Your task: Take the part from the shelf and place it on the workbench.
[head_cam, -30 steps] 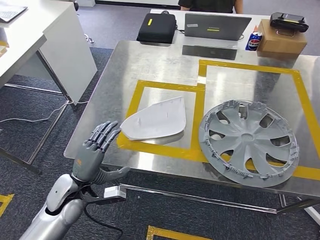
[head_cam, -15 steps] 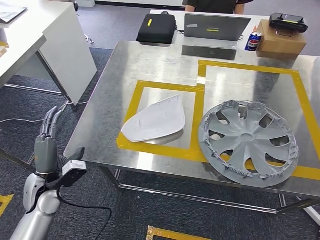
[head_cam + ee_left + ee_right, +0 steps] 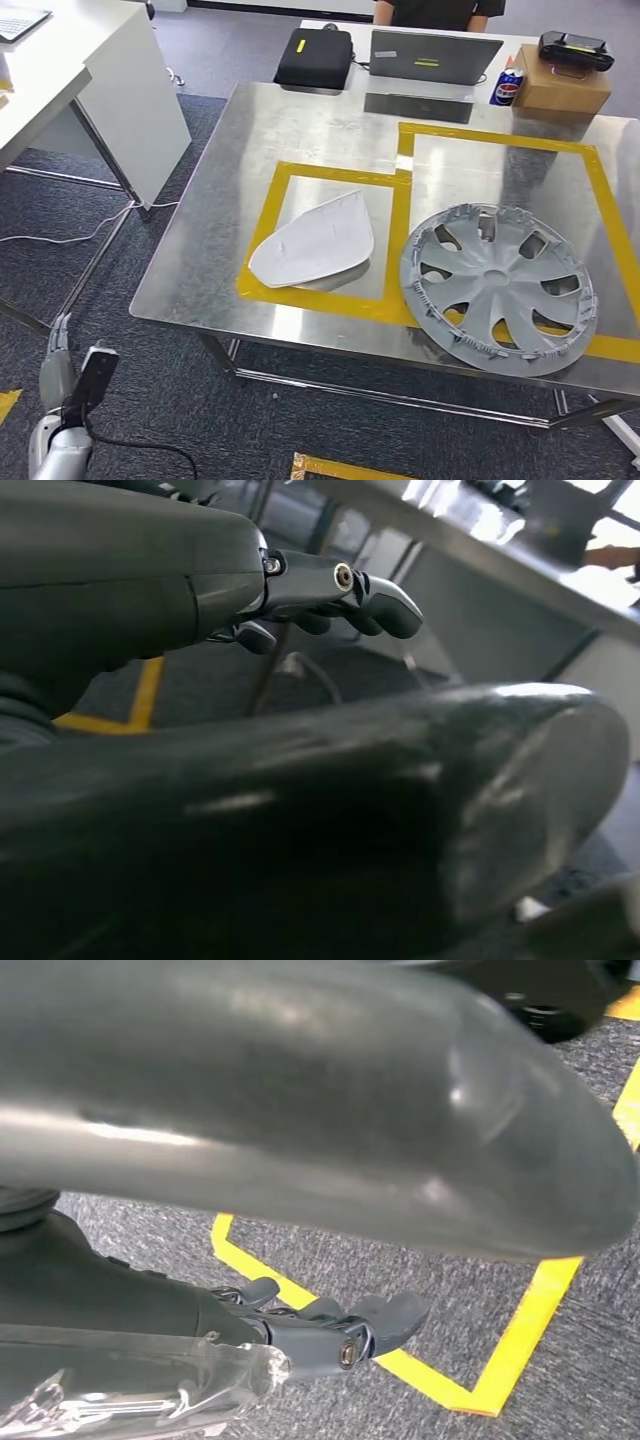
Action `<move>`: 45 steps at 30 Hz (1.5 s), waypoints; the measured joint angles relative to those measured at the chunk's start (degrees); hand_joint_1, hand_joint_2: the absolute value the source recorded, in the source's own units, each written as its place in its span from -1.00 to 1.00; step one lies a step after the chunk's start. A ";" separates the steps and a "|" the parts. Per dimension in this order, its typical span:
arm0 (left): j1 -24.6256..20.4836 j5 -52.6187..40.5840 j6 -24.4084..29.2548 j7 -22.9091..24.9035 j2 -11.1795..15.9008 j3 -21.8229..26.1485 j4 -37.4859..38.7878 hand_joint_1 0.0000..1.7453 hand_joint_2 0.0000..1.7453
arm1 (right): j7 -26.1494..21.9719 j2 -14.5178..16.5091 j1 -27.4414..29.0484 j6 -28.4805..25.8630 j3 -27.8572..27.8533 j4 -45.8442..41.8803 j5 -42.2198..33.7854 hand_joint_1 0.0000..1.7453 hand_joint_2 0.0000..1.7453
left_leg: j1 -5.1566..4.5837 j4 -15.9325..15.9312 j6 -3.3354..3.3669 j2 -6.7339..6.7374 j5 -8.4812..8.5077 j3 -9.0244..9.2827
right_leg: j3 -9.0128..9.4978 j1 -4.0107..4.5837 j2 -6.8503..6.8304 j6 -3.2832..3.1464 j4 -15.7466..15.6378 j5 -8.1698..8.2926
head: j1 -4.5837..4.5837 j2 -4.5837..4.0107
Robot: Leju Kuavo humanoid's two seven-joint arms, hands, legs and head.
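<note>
The white curved shell part (image 3: 313,242) lies flat on the steel workbench (image 3: 219,190), inside a yellow tape rectangle (image 3: 332,172). My left hand (image 3: 55,365) hangs low at the lower left, well off the table's front corner and apart from the part. In the left wrist view its fingers (image 3: 340,585) are stretched out with nothing in them. My right hand (image 3: 332,1330) hangs over grey carpet with yellow floor tape, fingers extended and holding nothing.
A grey hubcap (image 3: 498,290) lies on the bench's right side across the yellow tape. Behind the bench are a black case (image 3: 313,52), a laptop (image 3: 434,52), a cardboard box (image 3: 562,82) and a person (image 3: 438,10). A white desk (image 3: 83,80) stands to the left.
My left arm has dropped from the bench's front edge, down and to the left, and the hand now hangs near the floor. The white part and hubcap have not moved.
</note>
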 joint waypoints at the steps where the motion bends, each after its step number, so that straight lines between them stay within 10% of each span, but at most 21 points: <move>1: 0.03 1.14 -0.32 -0.08 -0.08 1.41 2.49 -1.00 -1.00 | -0.01 0.00 0.06 0.01 -0.02 0.00 0.01 -1.00 -1.00 | 0.07 0.01 -0.05 0.08 0.03 -0.04 | -0.48 -0.06 -0.04 0.15 1.64 -0.40 | -0.01 0.00; 6: 0.89 6.14 -3.32 1.56 -0.45 9.78 11.82 -1.00 -1.00 | -0.08 0.05 0.07 0.07 -0.26 0.00 0.08 -1.00 -1.00 | 0.49 0.21 -1.25 0.04 0.42 -0.17 | 8.83 -0.29 0.12 0.23 -13.29 5.84 | -0.04 0.00; 10: 2.21 4.88 -3.47 4.35 -1.10 13.11 16.75 -1.00 -1.00 | -0.13 0.16 0.10 0.15 -0.42 0.01 0.07 -1.00 -1.00 | 0.58 0.54 -2.61 -0.13 0.72 -0.49 | 8.93 -0.12 0.36 -1.58 -14.88 6.36 | -0.20 0.00; 16: 2.73 -1.70 -2.54 9.87 -3.24 13.53 21.11 -1.00 -1.00 | 0.08 0.17 0.21 0.33 -0.57 0.00 0.07 -1.00 -1.00 | 0.93 16.33 -3.92 -0.11 -10.63 -5.67 | 6.27 -0.27 -0.04 -2.89 -14.90 8.89 | -0.79 0.00; 18: 2.75 -2.49 -2.58 10.79 -3.97 13.44 21.86 -1.00 -1.00 | 0.09 0.20 0.26 0.36 -0.62 0.00 0.05 -1.00 -1.00 | 1.12 15.20 -3.96 -0.11 -9.32 -3.34 | 5.22 -0.33 -0.04 -2.56 -14.87 9.67 | -0.79 0.00; 22: 2.24 -4.74 -4.27 14.89 -5.53 12.95 22.86 -1.00 -1.00 | -0.58 0.26 0.20 1.48 -1.03 -0.02 -0.90 -1.00 -1.00 | 1.40 1.45 -3.77 -0.45 -6.16 6.47 | 3.88 -0.30 0.04 -1.14 -14.57 11.10 | -0.95 0.00; 25: 2.39 -7.65 -5.54 19.57 -7.20 11.77 23.75 -1.00 -1.00 | -0.91 0.26 0.33 2.85 -2.03 -0.02 -2.44 -1.00 -1.00 | 1.05 0.12 -2.45 -0.61 -5.68 6.26 | 3.44 -0.54 0.02 0.00 -14.78 12.19 | -1.04 0.00; 27: 2.63 -8.43 -6.77 21.56 -8.50 11.25 24.19 -1.00 -1.00 | -0.62 0.32 0.57 3.44 -2.86 -0.02 -3.51 -1.00 -1.00 | 1.00 0.06 -1.28 -0.43 -4.75 5.37 | 2.40 -0.73 -0.04 0.51 -12.95 9.95 | -1.01 0.00; 31: 2.88 -10.75 -8.80 25.12 -10.48 9.91 24.75 -1.00 -1.00 | -2.05 0.56 0.39 3.13 -4.75 -0.02 -5.60 -1.00 -1.00 | 0.50 0.08 -0.24 -0.19 -2.66 2.83 | -0.94 -0.56 -0.10 0.71 0.47 0.59 | -0.92 0.00; 33: 3.06 -12.14 -8.73 26.10 -11.27 8.99 24.92 -1.00 -1.00 | -3.12 0.62 0.24 2.22 -5.38 -0.02 -5.95 -1.00 -1.00 | 0.14 0.11 -0.13 -0.06 -1.66 1.62 | 1.15 -0.24 -0.10 0.26 0.72 1.57 | -0.93 0.00; 37: 3.15 -12.81 -8.42 26.63 -12.28 7.65 25.09 -1.00 -1.00 | -3.72 0.75 -0.22 1.58 -6.08 -0.09 -6.04 -1.00 -1.00 | -0.36 0.20 -0.50 -0.05 0.17 0.21 | 12.48 0.75 -0.15 -1.40 -14.78 4.53 | -1.00 0.00; 40: 3.15 -12.87 -8.37 26.66 -12.59 7.09 25.17 -1.00 -1.00 | -3.85 0.93 -0.37 1.45 -6.23 -0.13 -6.07 -1.00 -1.00 | -0.24 0.21 -1.39 0.07 1.28 -0.10 | 13.10 0.97 -0.15 -1.94 -17.20 4.82 | -0.79 0.00; 42: 3.32 -12.87 -8.37 26.68 -12.69 6.91 25.21 -1.00 -1.00 | -3.86 0.99 -0.33 1.44 -6.39 -0.14 -6.07 -1.00 -1.00 | -0.11 1.59 -2.18 0.01 -0.91 -0.95 | 12.20 0.77 -0.32 -2.69 -17.41 5.95 | -0.84 0.00; 45: 3.42 -13.05 -8.64 27.19 -12.69 6.60 25.23 -1.00 -1.00 | -3.81 1.04 -0.32 1.40 -6.54 -0.15 -5.64 -1.00 -1.00 | 0.31 10.75 -3.26 -0.04 -9.35 -4.05 | 9.99 0.60 -0.48 -3.24 -17.43 8.00 | -1.31 0.00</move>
